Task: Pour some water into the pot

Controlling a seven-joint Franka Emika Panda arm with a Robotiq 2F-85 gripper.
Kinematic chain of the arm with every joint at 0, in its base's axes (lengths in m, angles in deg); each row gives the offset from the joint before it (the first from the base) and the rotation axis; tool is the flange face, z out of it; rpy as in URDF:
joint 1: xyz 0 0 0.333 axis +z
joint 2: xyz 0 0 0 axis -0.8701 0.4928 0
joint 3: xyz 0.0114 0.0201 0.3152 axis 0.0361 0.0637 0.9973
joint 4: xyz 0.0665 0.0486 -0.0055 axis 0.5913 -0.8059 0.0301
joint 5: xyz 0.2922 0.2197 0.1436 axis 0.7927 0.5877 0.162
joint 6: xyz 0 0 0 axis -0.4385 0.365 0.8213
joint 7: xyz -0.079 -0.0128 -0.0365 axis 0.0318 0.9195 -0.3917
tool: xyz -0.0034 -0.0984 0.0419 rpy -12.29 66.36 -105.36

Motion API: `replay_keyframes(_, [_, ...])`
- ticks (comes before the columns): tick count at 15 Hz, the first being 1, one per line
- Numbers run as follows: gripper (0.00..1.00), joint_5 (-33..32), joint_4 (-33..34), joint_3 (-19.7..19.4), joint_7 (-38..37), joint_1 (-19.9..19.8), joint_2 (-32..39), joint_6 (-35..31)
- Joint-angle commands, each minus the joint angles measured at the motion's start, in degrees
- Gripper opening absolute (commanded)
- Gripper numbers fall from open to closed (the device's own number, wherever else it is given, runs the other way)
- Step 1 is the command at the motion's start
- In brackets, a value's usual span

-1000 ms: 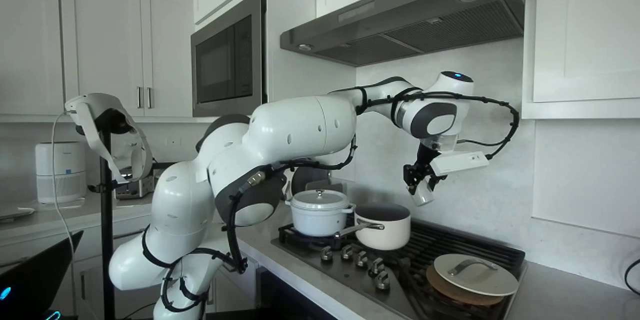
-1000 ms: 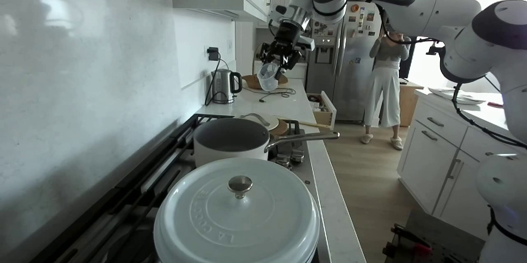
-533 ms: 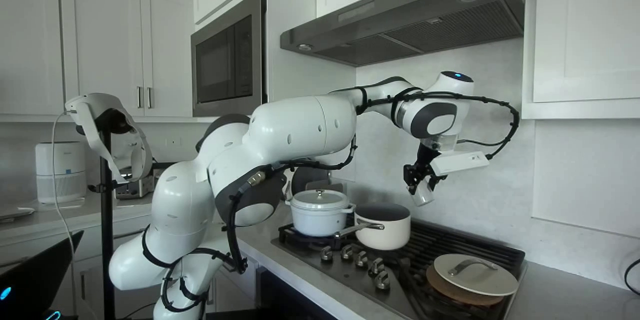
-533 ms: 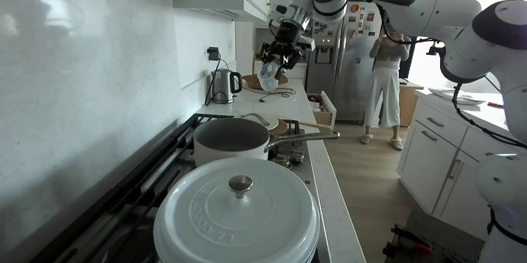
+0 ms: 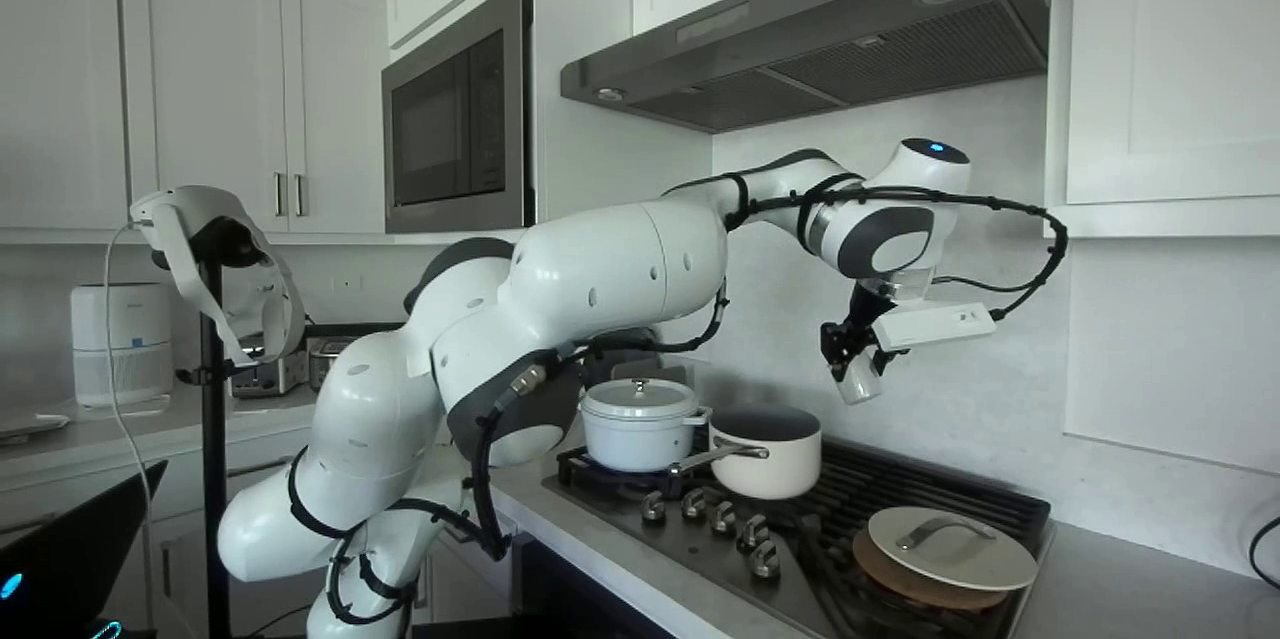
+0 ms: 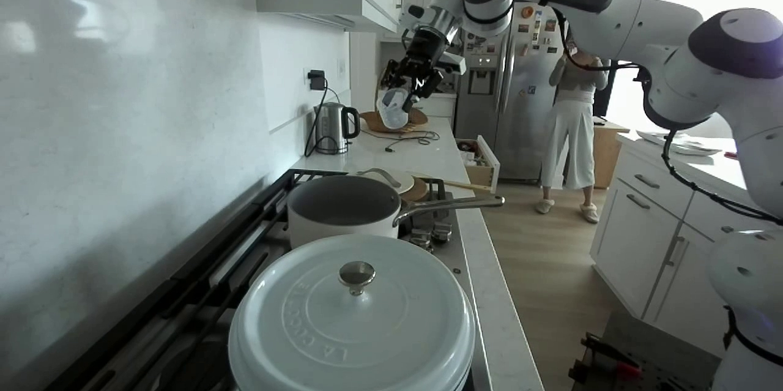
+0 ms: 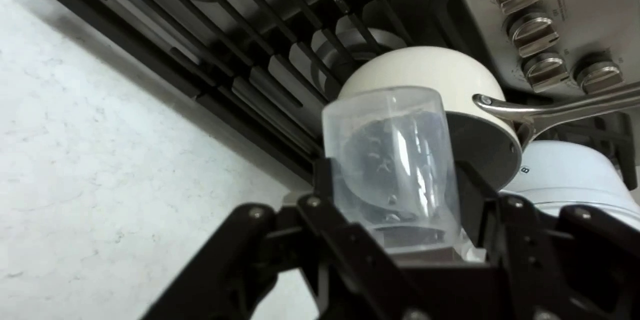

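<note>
1 clear cup (image 7: pixel 390 152), tilted, pinched in gripper (image 7: pixel 395 180) w/ jaws part-closed, nr & higher than cream pot (image 5: pixel 780 471).

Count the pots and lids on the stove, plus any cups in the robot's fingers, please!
Pots: 2 (open pot, lidded pot)
Lids: 2 (fitted lid, loose lid)
Cup: 1, between the fingers
Total: 5

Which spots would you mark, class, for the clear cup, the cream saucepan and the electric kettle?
Clear cup (image 7: pixel 392 162): in the wrist view, on its side wall.
Cream saucepan (image 5: pixel 783 471): in an exterior view, on its outer wall.
Electric kettle (image 6: pixel 331 128): in an exterior view, on its metal body.
</note>
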Motion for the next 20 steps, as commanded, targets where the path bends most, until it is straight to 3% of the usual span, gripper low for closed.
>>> replay_keyframes(1, [0.35, -1.2, 9.4, -1.7, -4.9, 5.5, -4.1, 0.9])
replay_keyframes(6, [0.35, -4.6, 19.3, -2.9, -7.8, 9.0, -8.4, 1.1])
replay_keyframes(12, [0.35, -8.6, 27.9, -2.8, -8.9, 9.6, -11.4, 1.1])
replay_keyframes(20, [0.35, -10.6, 37.1, -3.2, -17.6, 10.8, -15.7, -1.7])
